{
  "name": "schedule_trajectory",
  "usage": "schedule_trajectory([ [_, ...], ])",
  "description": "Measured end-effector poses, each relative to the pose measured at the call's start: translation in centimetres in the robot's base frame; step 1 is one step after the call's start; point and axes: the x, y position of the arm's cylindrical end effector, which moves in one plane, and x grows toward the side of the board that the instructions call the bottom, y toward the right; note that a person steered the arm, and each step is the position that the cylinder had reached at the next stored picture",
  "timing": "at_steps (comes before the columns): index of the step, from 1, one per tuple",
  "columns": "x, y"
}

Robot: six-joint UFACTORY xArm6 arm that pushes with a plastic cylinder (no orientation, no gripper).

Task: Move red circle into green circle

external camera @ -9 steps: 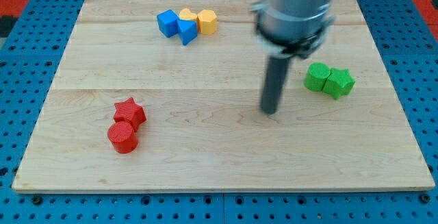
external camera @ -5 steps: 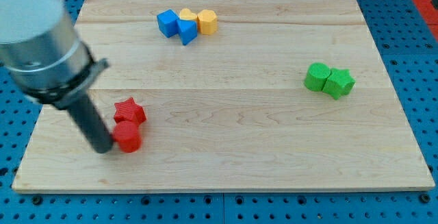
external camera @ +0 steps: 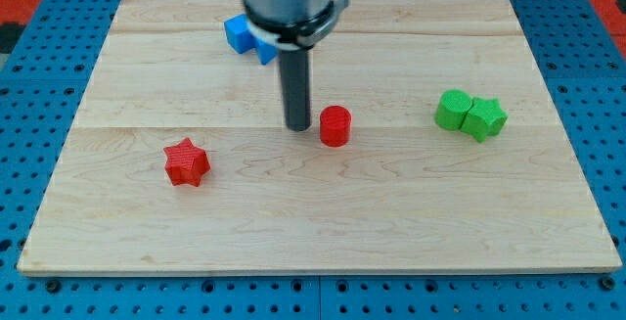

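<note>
Pushing 1 small red circle block point(external camera: 335, 125) toward the green circle block point(external camera: 452, 110).
No hand, just my tip point(external camera: 297, 125), sitting beside red's left; next needing a rightward shove.

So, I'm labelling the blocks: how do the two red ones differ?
The red circle is a smooth round cylinder; the red star has pointed arms. The circle sits mid-board, just right of my tip; the star lies apart, toward the view's lower left. Both share the same red.

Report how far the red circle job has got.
Done: the red circle sits mid-board, apart from the red star. In hand: my tip stands just to its left in the view, close beside it. Left: the bare stretch rightward to the green circle, which touches the green star.
</note>
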Motion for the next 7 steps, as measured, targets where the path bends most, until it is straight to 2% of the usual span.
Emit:
schedule_trajectory([
  [1,2.1,8.8],
  [2,6.7,1.0],
  [3,11.5,0.7],
  [5,3.3,12.1],
  [6,10.7,4.1],
  [7,15.7,-11.3],
])
